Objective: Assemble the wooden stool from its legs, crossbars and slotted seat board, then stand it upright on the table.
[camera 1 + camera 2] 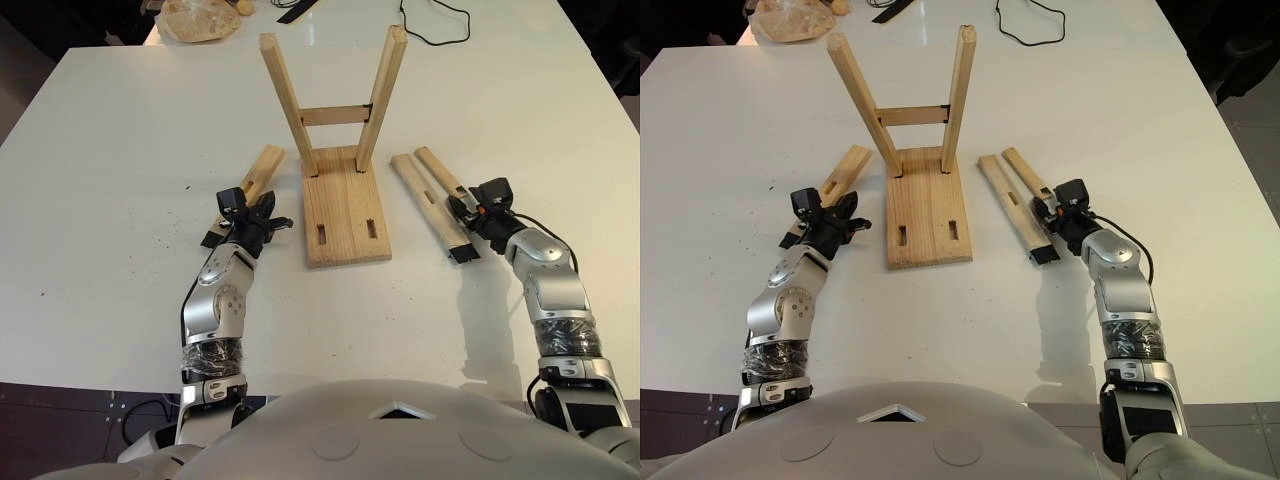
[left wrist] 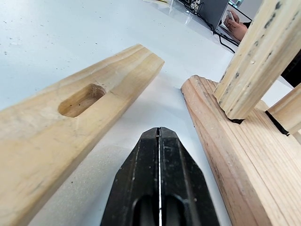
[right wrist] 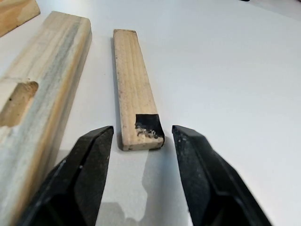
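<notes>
Left gripper (image 2: 159, 129) sits low over the table (image 1: 120, 150), jaws pressed together and holding nothing, in the gap between a loose leg (image 2: 70, 108) and the seat board (image 1: 345, 215). Right gripper (image 3: 142, 128) is on the other side of the board, jaws spread, with the taped near end of a loose crossbar (image 3: 134, 84) just ahead of the gap and not yet pinched. A second loose leg (image 3: 51, 70) lies right beside that crossbar, mortise up. The board lies flat mid-table, with its two near slots (image 1: 322, 234) empty. At the far end two legs (image 1: 288, 100) stand plugged into the board, joined by a fitted crossbar (image 1: 335, 114). I read this as about half built: the far leg pair is done and the near pair is still in pieces. The step in hand looks like picking up the crossbar on the right. Next I'd ease the right gripper forward and close on the taped end. The left has to open before it can take its leg. Crossbar tenon then goes into a leg mortise, so alignment matters.
</notes>
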You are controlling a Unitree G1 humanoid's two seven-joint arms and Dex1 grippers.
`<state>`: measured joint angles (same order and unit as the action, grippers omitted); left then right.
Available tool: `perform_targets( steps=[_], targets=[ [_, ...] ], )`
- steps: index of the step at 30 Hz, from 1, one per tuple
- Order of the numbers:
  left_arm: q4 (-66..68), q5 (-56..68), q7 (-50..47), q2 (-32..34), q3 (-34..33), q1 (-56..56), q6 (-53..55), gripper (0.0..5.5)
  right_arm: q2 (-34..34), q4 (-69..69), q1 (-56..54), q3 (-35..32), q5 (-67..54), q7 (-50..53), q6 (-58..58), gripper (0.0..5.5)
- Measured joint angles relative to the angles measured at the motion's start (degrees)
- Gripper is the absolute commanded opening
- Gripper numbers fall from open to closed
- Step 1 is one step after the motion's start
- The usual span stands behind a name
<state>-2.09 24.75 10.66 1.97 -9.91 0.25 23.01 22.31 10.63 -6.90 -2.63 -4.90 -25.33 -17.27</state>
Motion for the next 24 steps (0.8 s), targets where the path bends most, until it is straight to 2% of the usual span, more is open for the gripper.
perform_targets(
  steps=[5, 12, 14, 18, 24],
  targets=[
    [0.41, -0.01, 0.09, 0.03, 0.08, -0.22, -0.07, 0.0, 0.18, 8.05, -6.16, 0.07, -1.42, -2.83, 0.28, 2.31],
    [-0.43, 0.08, -0.21, -0.67, 0.08, 0.27, -0.07, 0.0, 0.44, 10.27, -6.38, -0.43, -3.21, -4.45, 1.71, 1.33],
    [-2.05, 0.28, -0.71, -1.4, 0.01, 1.7, -0.03, 0.0, 0.46, 9.58, -5.64, -0.72, -3.97, -4.91, 1.6, 1.31],
    [-8.21, 6.66, -5.5, -3.7, -5.66, 3.22, 2.8, 0.0, 0.11, 8.01, -4.98, -1.77, -5.7, -4.61, -1.02, 1.31],
    [-17.77, 16.78, -10.65, -2.19, -12.31, -1.46, 6.43, 0.0, -1.74, 7.19, -5.32, -4.15, -8.71, -2.95, -4.66, 1.31]
  ],
)
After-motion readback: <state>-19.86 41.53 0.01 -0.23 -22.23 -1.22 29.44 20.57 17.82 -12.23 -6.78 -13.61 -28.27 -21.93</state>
